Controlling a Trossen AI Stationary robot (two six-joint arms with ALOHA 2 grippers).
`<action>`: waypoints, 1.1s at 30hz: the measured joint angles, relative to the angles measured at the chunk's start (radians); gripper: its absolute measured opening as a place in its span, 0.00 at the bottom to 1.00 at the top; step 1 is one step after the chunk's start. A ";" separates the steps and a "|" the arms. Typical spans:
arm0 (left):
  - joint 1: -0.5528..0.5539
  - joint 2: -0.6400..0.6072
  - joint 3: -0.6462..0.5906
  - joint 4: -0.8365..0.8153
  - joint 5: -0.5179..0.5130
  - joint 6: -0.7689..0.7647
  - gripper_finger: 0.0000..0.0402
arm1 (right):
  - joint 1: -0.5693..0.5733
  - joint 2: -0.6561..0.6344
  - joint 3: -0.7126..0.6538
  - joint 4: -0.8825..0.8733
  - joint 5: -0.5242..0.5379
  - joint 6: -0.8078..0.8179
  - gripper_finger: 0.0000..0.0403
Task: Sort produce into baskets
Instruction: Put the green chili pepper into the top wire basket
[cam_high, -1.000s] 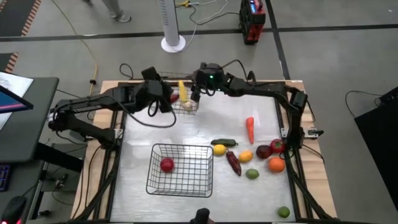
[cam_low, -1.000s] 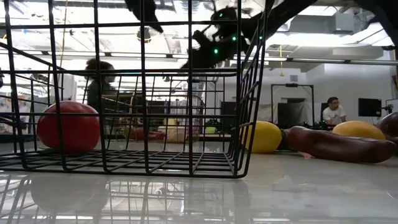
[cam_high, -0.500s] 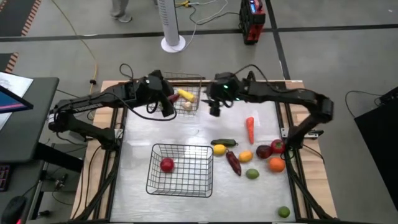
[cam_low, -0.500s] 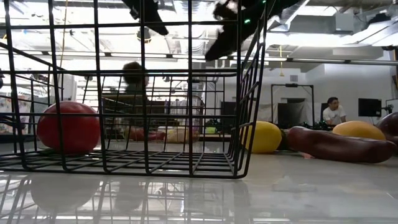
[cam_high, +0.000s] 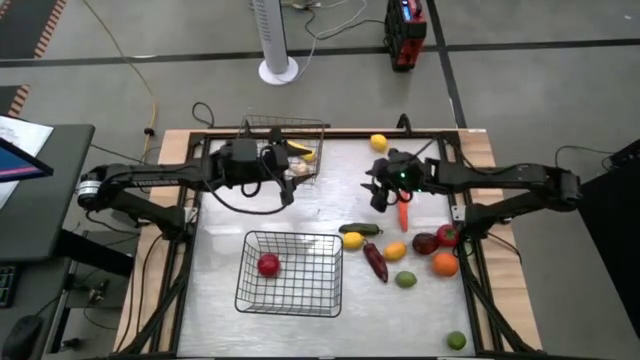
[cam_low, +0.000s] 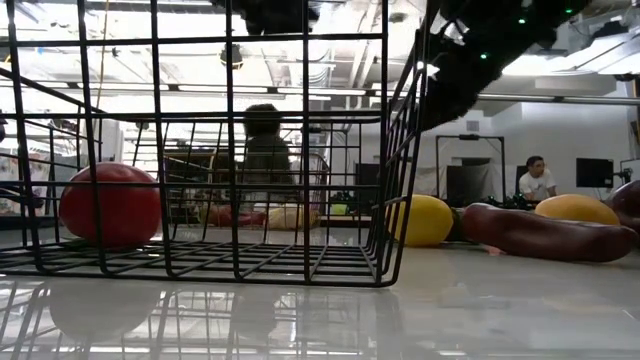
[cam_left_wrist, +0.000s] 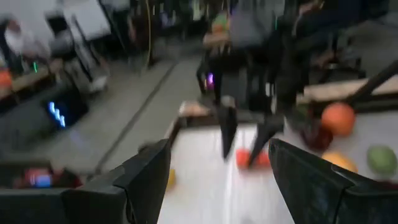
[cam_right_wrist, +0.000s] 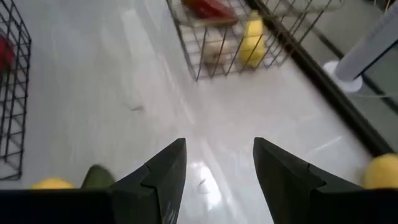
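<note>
The far wire basket (cam_high: 318, 128) holds a long yellow piece (cam_high: 300, 151), a beige piece (cam_high: 298, 170) and a red one (cam_right_wrist: 208, 7). The near wire basket (cam_high: 250, 290) holds a round red piece (cam_high: 268, 265). A long orange-red piece (cam_high: 403, 214) lies right of centre. My right gripper (cam_high: 383, 200) is open and empty above the table, just beside this piece's far end; it also shows in the left wrist view (cam_left_wrist: 244, 134). My left gripper (cam_high: 287, 188) is open and empty at the far basket's near right corner.
Loose produce lies at the right: a yellow piece (cam_high: 352, 240), a long green one (cam_high: 362, 229), a long dark red one (cam_high: 375, 262), round ones (cam_high: 444, 264). A yellow round piece (cam_high: 379, 143) lies at the far edge and a green one (cam_high: 456, 341) at the near edge. A person (cam_low: 262, 150) stands behind the table.
My right gripper has gone from the far basket toward the table's right and near side, and now stands by the orange-red piece. My left gripper has drawn a little toward the near edge. The long yellow piece has tipped over and now lies in the far basket.
</note>
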 joint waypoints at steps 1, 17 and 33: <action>0.000 0.000 0.000 0.033 0.008 0.015 0.65 | 0.009 -0.003 -0.008 -0.011 0.005 0.017 0.53; -0.006 0.000 -0.048 -0.019 -0.023 0.007 0.65 | 0.264 0.121 -0.072 -0.068 -0.023 0.152 0.64; -0.006 -0.001 -0.048 -0.018 -0.026 0.000 0.65 | 0.298 0.331 -0.080 -0.068 -0.016 0.151 0.64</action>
